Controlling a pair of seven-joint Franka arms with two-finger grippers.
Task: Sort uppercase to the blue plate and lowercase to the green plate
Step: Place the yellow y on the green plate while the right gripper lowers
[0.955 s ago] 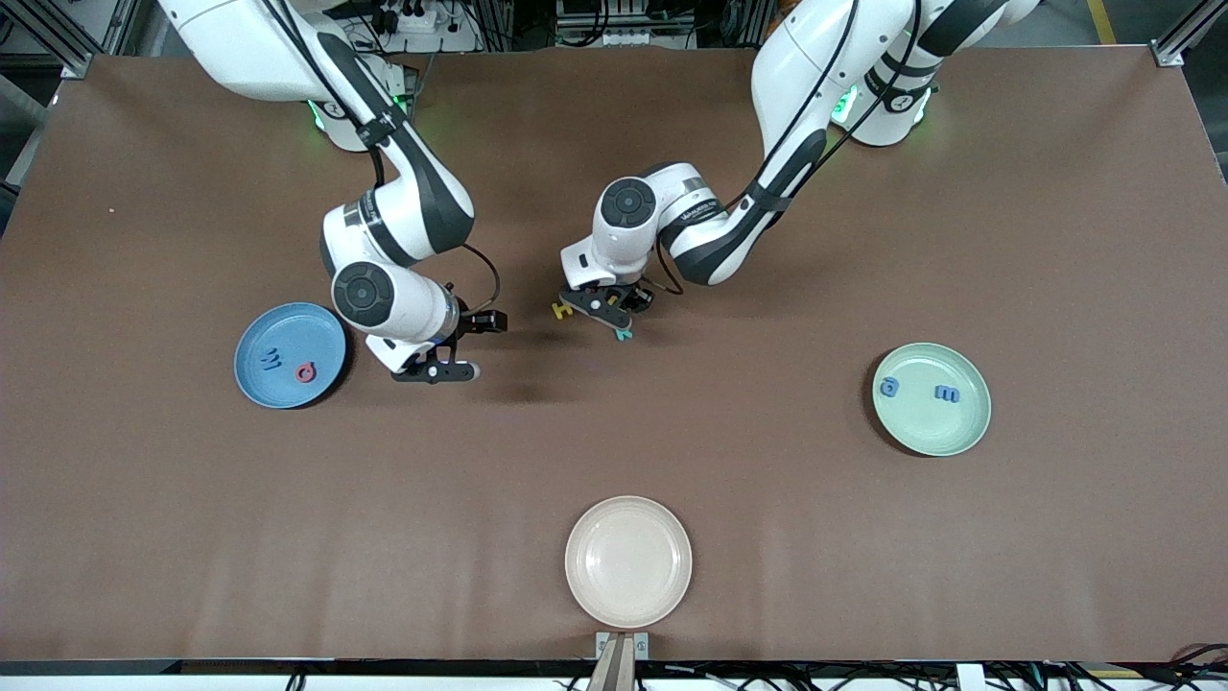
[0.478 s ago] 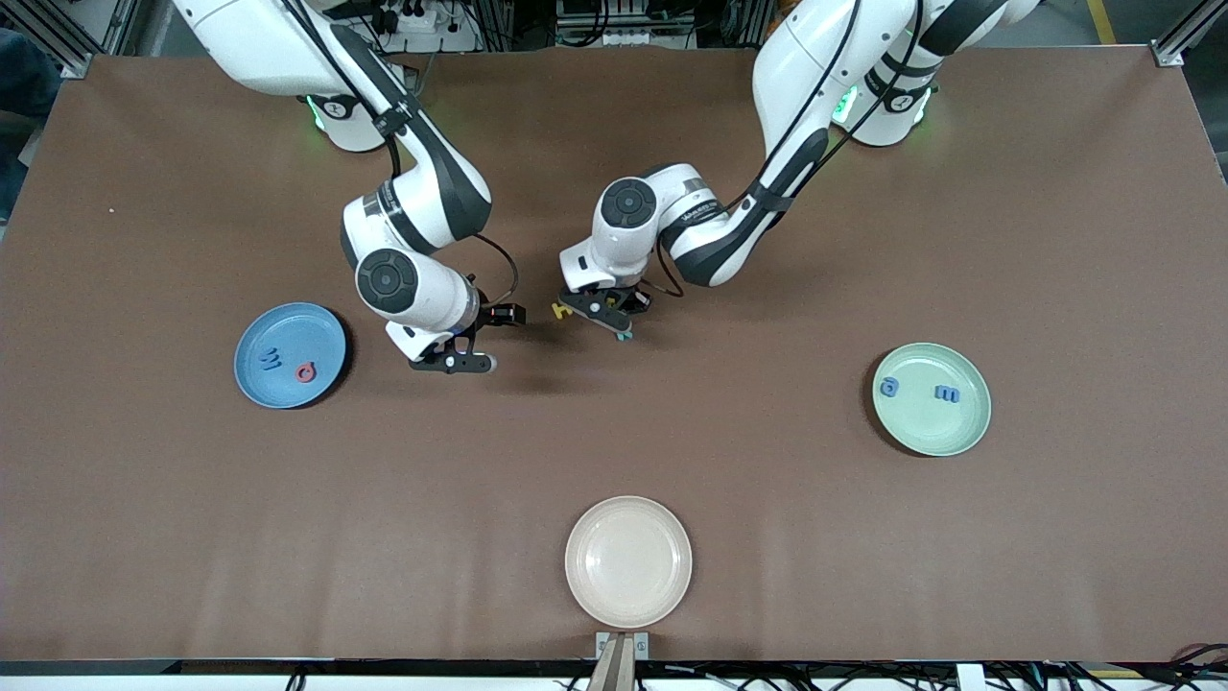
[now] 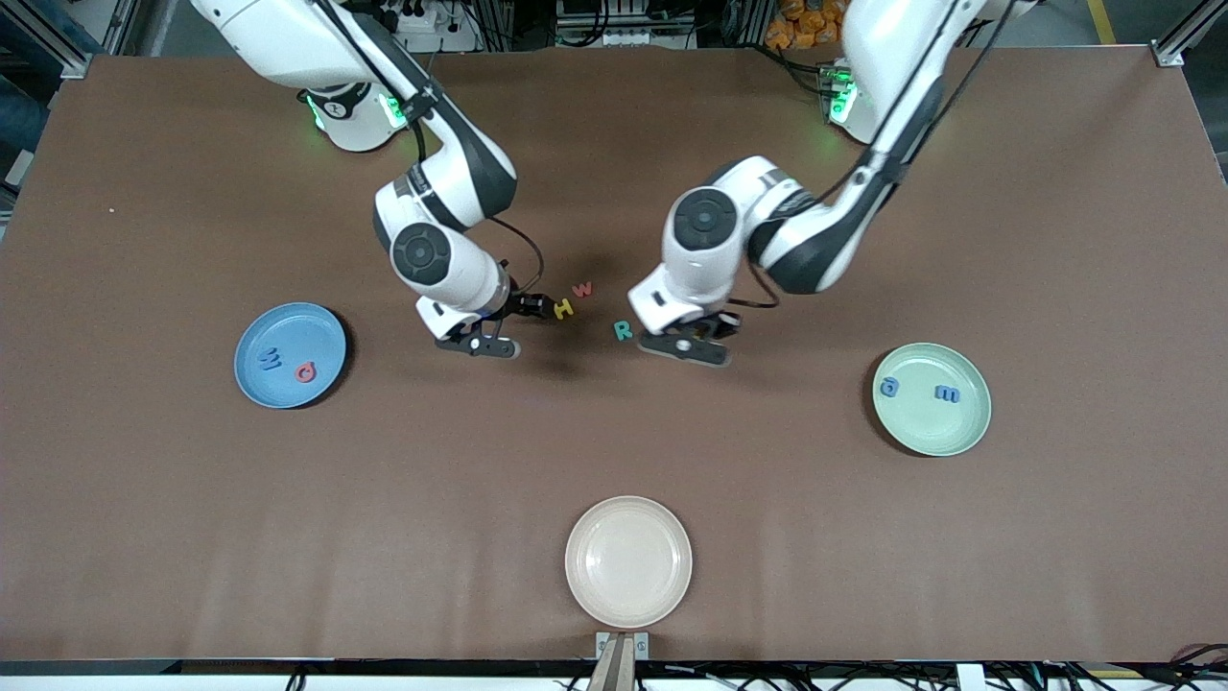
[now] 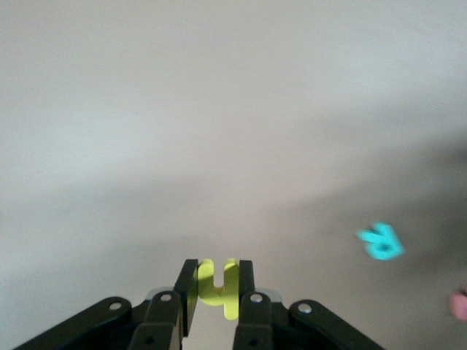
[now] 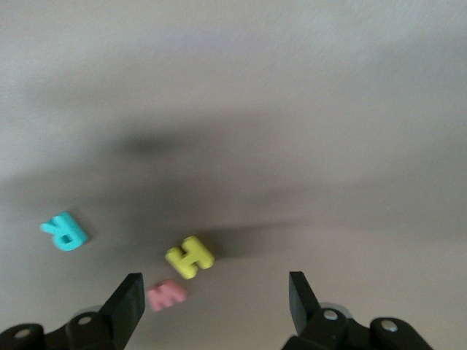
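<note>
My left gripper (image 4: 217,281) is shut on the yellow lowercase h (image 4: 219,286), and hangs over the table beside the teal R (image 3: 624,330). The same left gripper (image 3: 686,347) shows in the front view. The yellow H (image 3: 564,308) and red w (image 3: 582,288) lie mid-table. My right gripper (image 3: 480,344) stands open over bare table beside the H (image 5: 190,257), with the w (image 5: 166,294) close to one finger. The blue plate (image 3: 288,326) holds a blue W (image 3: 271,359) and red Q (image 3: 306,371). The green plate (image 3: 935,427) holds a blue g (image 3: 889,387) and blue m (image 3: 947,393).
A cream-white plate (image 3: 628,595) stands at the table edge nearest the front camera. The blue plate lies toward the right arm's end, the green plate toward the left arm's end.
My left gripper closed on the yellow h and carried it toward the left arm's end, uncovering w and R. My right gripper moved from beside the blue plate toward the middle letters.
</note>
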